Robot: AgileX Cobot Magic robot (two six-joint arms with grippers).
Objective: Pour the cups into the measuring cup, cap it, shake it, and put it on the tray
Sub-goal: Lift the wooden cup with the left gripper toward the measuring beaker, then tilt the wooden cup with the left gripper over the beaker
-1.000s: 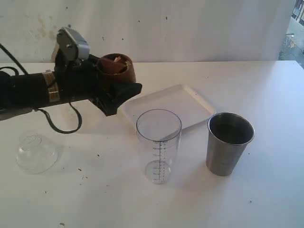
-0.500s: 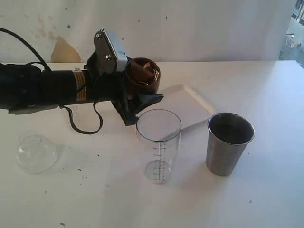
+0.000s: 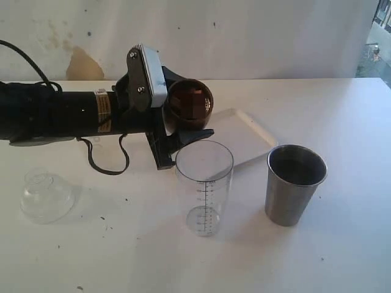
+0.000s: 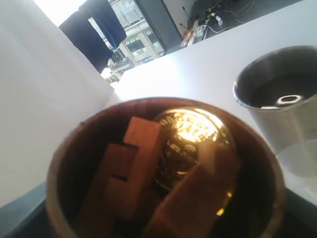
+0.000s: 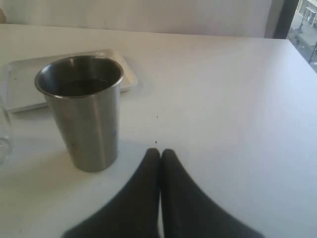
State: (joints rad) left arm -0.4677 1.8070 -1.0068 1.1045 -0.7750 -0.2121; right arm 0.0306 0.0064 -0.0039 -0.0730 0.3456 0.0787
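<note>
The left pincer (image 3: 183, 107) is clamped on the small round-bellied brown wooden cup (image 3: 190, 101), one black finger above the cup and one below. The cup is tipped onto its side in the air, with its mouth turned toward the tall clear plastic measuring cup with black graduation lines (image 3: 204, 186). It hangs just above and behind that cup's rim, not touching it. The left wrist view looks straight into the wooden cup (image 4: 94, 144), which holds reddish wooden blocks (image 4: 133, 168) and a gold coin-like disc (image 4: 190, 139), all inside the rim.

The measuring cup stands upright on the white tabletop (image 3: 342, 256), just in front of the shallow white rectangular tray (image 3: 244, 131). The tray's near-left corner is hidden behind the pincer. To the right stands the tapered brushed-steel tumbler (image 3: 295, 183), upright, with a clear gap between it and the measuring cup. It sits off the tray's front-right corner.

A clear dome-shaped lid (image 3: 46, 195) rests well apart on the left. The tabletop is bare in front of both standing cups and out to the right edge.

The right pincer (image 5: 160, 154) has its black fingers pressed together, gripping nothing. It is held well above the tabletop near the tumbler (image 5: 81, 114), with a strip of bare surface between them.
</note>
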